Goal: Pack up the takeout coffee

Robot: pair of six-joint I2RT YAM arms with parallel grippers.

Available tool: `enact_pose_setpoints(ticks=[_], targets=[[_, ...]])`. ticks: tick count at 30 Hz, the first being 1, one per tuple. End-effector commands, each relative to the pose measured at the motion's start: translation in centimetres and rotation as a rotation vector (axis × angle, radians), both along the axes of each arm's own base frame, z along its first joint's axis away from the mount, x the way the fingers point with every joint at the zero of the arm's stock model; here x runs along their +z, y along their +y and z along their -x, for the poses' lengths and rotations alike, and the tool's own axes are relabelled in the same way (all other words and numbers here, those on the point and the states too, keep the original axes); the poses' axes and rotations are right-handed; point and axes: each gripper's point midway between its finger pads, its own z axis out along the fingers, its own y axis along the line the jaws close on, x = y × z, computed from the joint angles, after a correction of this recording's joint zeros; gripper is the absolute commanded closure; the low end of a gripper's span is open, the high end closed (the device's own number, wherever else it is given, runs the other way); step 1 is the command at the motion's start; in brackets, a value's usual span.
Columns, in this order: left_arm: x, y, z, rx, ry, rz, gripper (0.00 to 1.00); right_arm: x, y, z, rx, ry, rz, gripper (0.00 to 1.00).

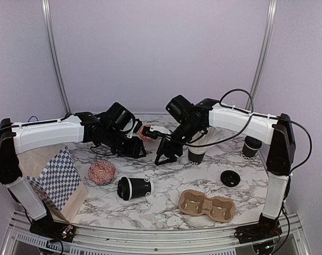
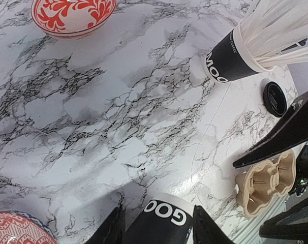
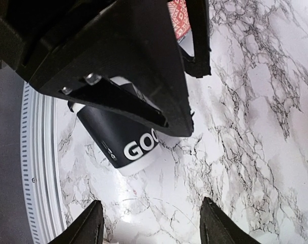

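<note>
One black coffee cup (image 1: pixel 133 187) lies on its side at the front middle, white lettering showing. In the left wrist view it (image 2: pixel 161 223) shows between my left gripper's open fingers; the top view shows it lying on the table, apart from the gripper. My left gripper (image 1: pixel 141 153) hovers over the middle. My right gripper (image 1: pixel 165 155) hovers beside it, open and empty, over bare marble (image 3: pixel 154 223). The lying cup (image 3: pixel 113 140) shows below it. A second black cup (image 1: pixel 251 147) stands at the right. A loose black lid (image 1: pixel 230 178) lies right of centre.
The brown two-hole carrier (image 1: pixel 206 205) lies at the front right. A black cup of white sticks (image 1: pixel 197 154) stands to the right of my right gripper. One red patterned bowl (image 1: pixel 101 171) is at the left, another (image 1: pixel 147 132) behind the grippers. A checkered bag (image 1: pixel 57 180) stands at the far left.
</note>
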Motion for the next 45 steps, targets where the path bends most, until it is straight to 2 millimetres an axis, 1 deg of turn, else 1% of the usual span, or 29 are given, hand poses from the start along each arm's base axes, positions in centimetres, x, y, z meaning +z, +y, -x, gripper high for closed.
enact_pose_setpoints(ticks=[1, 3, 5, 6, 8, 11, 13, 15, 18, 21, 24, 27, 29, 33, 36, 38, 42, 44, 45], targets=[[0.6, 0.5, 0.0, -0.037, -0.036, -0.041, 0.45, 0.8, -0.5, 0.7, 0.094, -0.063, -0.027, 0.38], [1.4, 1.3, -0.5, -0.038, -0.092, -0.075, 0.39, 0.3, -1.0, 1.8, 0.170, -0.092, -0.052, 0.36], [2.5, 2.4, -1.4, -0.011, -0.162, -0.114, 0.33, -0.5, -1.0, 1.8, 0.185, -0.161, -0.062, 0.28], [3.1, 2.9, -1.9, 0.007, -0.191, -0.124, 0.27, -0.8, -0.7, 2.0, 0.199, -0.193, -0.065, 0.23], [4.7, 3.8, -2.8, 0.047, -0.241, -0.132, 0.20, -1.6, 0.2, 2.7, 0.225, -0.231, -0.062, 0.15], [7.6, 4.8, -4.2, 0.115, -0.318, -0.126, 0.13, -3.3, 1.8, 3.8, 0.255, -0.290, -0.026, 0.12], [9.6, 5.6, -5.0, 0.166, -0.368, -0.121, 0.11, -4.4, 3.0, 4.9, 0.286, -0.317, -0.014, 0.10], [11.2, 6.2, -5.6, 0.195, -0.408, -0.113, 0.10, -5.5, 4.0, 6.0, 0.317, -0.332, -0.006, 0.02], [13.0, 7.2, -6.1, 0.236, -0.451, -0.110, 0.10, -6.7, 5.5, 8.0, 0.367, -0.352, -0.005, 0.01], [14.0, 7.6, -6.1, 0.250, -0.468, -0.094, 0.10, -7.8, 6.5, 9.8, 0.429, -0.389, 0.013, 0.01], [14.8, 7.9, -6.0, 0.260, -0.480, -0.080, 0.10, -9.2, 7.0, 10.8, 0.470, -0.417, 0.039, 0.01], [15.5, 7.8, -5.7, 0.244, -0.489, -0.063, 0.10, -10.7, 6.9, 11.1, 0.494, -0.409, 0.067, 0.01], [16.1, 7.8, -5.5, 0.230, -0.498, -0.053, 0.11, -11.3, 6.7, 11.2, 0.510, -0.399, 0.081, 0.02], [16.7, 7.4, -4.9, 0.183, -0.510, -0.040, 0.11, -12.2, 6.4, 11.9, 0.549, -0.374, 0.085, 0.08], [17.1, 7.3, -4.7, 0.156, -0.520, -0.038, 0.11, -12.9, 6.1, 12.7, 0.580, -0.324, 0.098, 0.15], [17.2, 7.1, -4.6, 0.140, -0.523, -0.035, 0.11, -12.9, 6.0, 13.0, 0.590, -0.306, 0.090, 0.21], [17.3, 6.6, -4.2, 0.095, -0.522, -0.022, 0.11, -12.2, 5.9, 13.4, 0.593, -0.299, 0.073, 0.33], [17.6, 6.3, -3.9, 0.070, -0.525, -0.013, 0.11, -11.7, 5.7, 13.0, 0.579, -0.300, 0.068, 0.37], [17.7, 6.3, -3.8, 0.064, -0.529, -0.011, 0.11, -11.3, 5.5, 12.8, 0.567, -0.295, 0.063, 0.38]])
